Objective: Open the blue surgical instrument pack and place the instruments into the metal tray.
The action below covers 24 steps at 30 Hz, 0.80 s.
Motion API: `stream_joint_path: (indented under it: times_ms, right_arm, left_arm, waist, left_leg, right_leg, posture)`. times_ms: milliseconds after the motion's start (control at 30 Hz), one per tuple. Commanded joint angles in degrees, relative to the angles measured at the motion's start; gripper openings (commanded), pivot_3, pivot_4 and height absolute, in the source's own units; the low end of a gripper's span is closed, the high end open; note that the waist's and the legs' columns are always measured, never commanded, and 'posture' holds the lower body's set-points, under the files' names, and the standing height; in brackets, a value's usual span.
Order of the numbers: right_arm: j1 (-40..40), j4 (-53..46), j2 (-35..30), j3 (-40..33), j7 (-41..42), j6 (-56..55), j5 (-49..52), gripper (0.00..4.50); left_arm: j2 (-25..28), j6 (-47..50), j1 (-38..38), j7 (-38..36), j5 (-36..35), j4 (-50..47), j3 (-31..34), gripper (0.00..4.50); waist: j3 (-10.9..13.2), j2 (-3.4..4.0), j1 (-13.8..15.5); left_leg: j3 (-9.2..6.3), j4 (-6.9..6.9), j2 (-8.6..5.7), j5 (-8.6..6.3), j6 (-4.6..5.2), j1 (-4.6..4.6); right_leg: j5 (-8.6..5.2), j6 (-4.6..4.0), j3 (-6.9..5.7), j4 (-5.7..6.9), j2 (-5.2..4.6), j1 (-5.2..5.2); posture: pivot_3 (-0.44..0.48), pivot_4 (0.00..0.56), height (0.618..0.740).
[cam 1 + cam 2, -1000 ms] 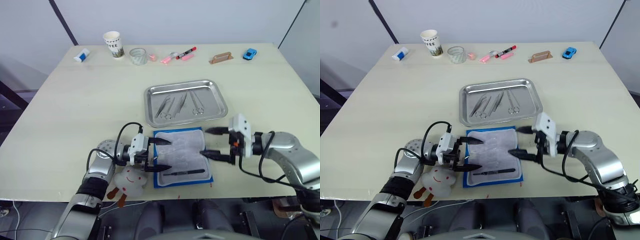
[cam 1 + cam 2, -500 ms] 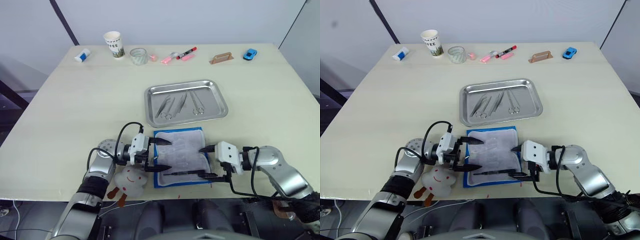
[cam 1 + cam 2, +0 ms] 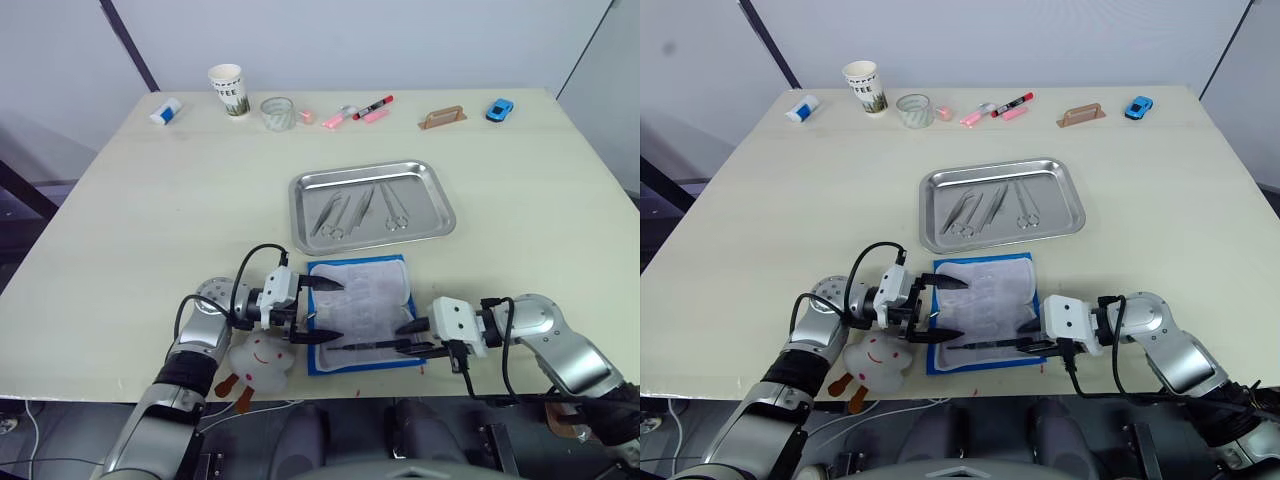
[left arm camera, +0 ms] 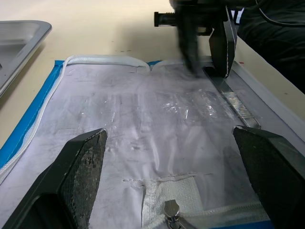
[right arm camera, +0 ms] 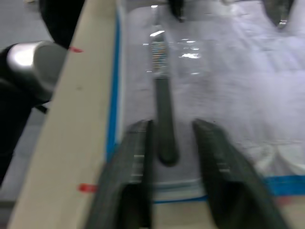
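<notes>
Since a second ago, the right gripper (image 3: 412, 337) has dropped from beside the pack's right edge to its near right corner; everything else has kept its place.

From left to right: a white plush toy (image 3: 262, 362) lies at the table's near edge, just beside the left arm. The left gripper (image 3: 318, 311) hovers over the left edge of the blue surgical instrument pack (image 3: 362, 312), its fingers spread wide and holding nothing. The pack lies open and flat, pale lining up, just in front of the metal tray (image 3: 371, 204). Several silver instruments (image 3: 360, 210) already lie in the tray. One last dark-handled instrument (image 3: 370, 345) rests along the pack's near edge. In the right wrist view, the right gripper's fingers sit narrowly apart on either side of that handle's end, not yet closed on it.

Risks, as a judgement: the handle is slim and lies flat on soft lining, so closing fingers may pinch fabric with it and drag the pack toward the table edge, which is near. A grip at the very tip could let the tool pivot or slip out on the way to the tray. The left gripper, if not pressing the pack, would not stop it sliding.
</notes>
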Motion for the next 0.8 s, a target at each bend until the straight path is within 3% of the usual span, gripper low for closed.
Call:
stream_joint_path:
  times_ms: [33,800]
  right_arm:
    - [0.88,2.45,-2.03,1.2,-0.09,2.67,-3.2,0.17]
    - [-4.98,-9.47,-2.38,0.93,-1.43,12.03,-3.7,0.17]
  left_arm:
    - [0.66,0.36,1.38,-0.2,2.13,1.97,-1.11,4.5]
    - [0.59,0.3,1.02,-0.26,2.65,2.46,-1.46,4.5]
  waist:
    - [-0.03,-0.03,0.01]
    - [-0.04,-0.06,-0.02]
  left_leg:
    - [-0.01,0.0,0.0,0.0,0.0,0.01]
    - [-0.03,0.0,0.0,0.0,0.0,-0.02]
  right_leg:
    - [0.0,0.0,-0.01,0.0,0.0,0.02]
    - [0.0,-0.02,-0.02,0.01,0.01,-0.01]
  posture:
    - [0.0,0.15,0.725]
    - [0.0,0.15,0.725]
